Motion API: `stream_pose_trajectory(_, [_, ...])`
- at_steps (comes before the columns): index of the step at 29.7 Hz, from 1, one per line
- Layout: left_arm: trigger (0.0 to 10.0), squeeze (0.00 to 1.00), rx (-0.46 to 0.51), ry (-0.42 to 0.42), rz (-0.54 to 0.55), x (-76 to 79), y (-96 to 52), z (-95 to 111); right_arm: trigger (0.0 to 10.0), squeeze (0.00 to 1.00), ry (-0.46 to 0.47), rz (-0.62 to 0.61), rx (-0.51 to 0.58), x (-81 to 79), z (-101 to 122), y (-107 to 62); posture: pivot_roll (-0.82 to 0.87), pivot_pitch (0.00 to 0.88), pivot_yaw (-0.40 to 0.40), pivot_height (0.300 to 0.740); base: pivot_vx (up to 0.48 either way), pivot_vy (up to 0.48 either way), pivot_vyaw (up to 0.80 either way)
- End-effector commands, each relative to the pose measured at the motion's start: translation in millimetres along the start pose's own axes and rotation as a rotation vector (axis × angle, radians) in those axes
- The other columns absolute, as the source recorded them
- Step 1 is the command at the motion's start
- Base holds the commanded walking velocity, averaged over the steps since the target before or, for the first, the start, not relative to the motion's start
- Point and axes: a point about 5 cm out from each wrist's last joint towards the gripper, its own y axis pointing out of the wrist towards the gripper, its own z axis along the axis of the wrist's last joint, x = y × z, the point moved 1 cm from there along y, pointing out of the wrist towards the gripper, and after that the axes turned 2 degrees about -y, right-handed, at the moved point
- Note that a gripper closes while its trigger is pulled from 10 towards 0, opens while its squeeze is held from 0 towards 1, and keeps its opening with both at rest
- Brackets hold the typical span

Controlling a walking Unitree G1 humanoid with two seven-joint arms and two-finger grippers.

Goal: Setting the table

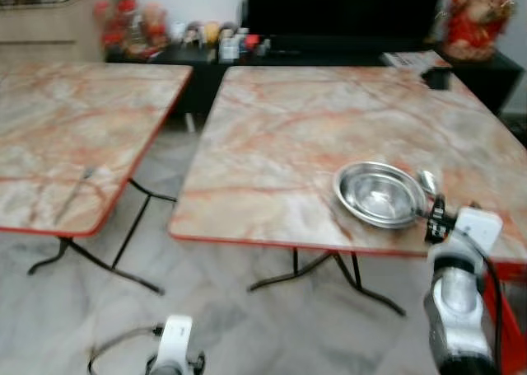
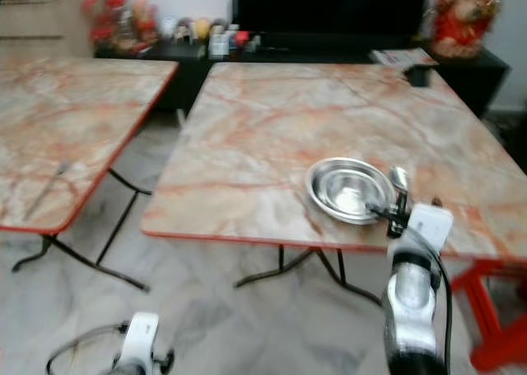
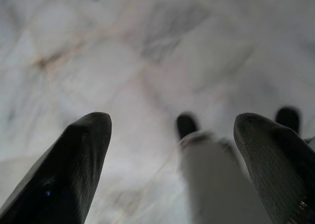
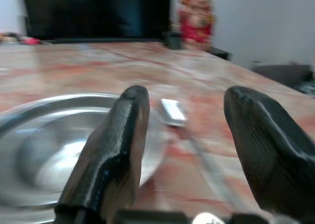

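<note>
The steel bowl (image 1: 380, 194) was seen near the table's (image 1: 280, 144) front edge, a spoon (image 4: 173, 113) lying at its three o'clock. The right gripper (image 4: 187, 135) was held spread over the spoon; a low, centred closure on the handle would be advised. The left gripper (image 3: 172, 155) hung parted above the floor.

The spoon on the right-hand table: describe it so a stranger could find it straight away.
Of the two marble-patterned tables, take the right table. Near its front edge sits a steel bowl, and the spoon lies just beyond the bowl's right rim, ahead of the open right gripper. It is small and slim, unlike the round bowl.
</note>
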Motion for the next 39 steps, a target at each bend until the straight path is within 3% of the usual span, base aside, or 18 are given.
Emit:
stream_pose_trajectory(1, [10.0,0.0,-0.003,-0.005,-0.003,1.9,0.2,0.1,10.0,0.0,-0.012,-0.01,0.018,5.8,3.8,2.3,-0.09,0.0,0.01,0.74,0.0,0.304,0.0])
stream_pose_trajectory(15, [10.0,0.0,-0.001,0.001,-0.006,2.2,0.3,1.0,10.0,0.0,-0.008,0.003,-0.007,1.6,-2.8,-2.6,-0.09,0.0,0.016,0.74,0.0,0.297,0.0])
stream_pose_trajectory(19, [10.0,0.0,-0.001,0.002,-0.005,1.5,0.3,1.2,10.0,0.0,-0.005,0.024,-0.067,-3.1,-15.6,-7.8,-0.09,0.0,0.019,0.74,0.0,0.25,0.0])
stream_pose_trajectory(26, [10.0,0.0,-0.001,0.006,-0.001,1.6,0.1,0.3,10.0,0.0,-0.011,0.078,-0.319,-6.3,-69.3,-42.9,-0.08,0.0,0.004,0.74,0.0,0.0,0.0])
stream_pose_trajectory(30, [10.0,0.0,-0.004,0.007,-0.004,2.6,-0.1,-1.2,10.0,0.0,-0.026,0.09,-0.393,-4.3,-83.7,-54.6,-0.08,0.0,0.005,0.74,0.0,0.0,0.0])
stream_pose_trajectory(38, [10.0,0.0,-0.002,0.02,-0.001,0.5,0.0,-0.1,10.0,0.0,-0.046,0.133,-0.692,7.4,-128.6,-97.6,-0.08,0.0,0.016,0.74,0.0,0.0,0.0])
stream_pose_trajectory(39, [10.0,0.0,-0.004,0.033,0.0,-0.2,0.1,0.0,10.0,0.0,-0.059,0.186,-0.776,5.8,-138.9,-112.2,-0.08,0.0,0.02,0.74,0.0,0.0,0.0])
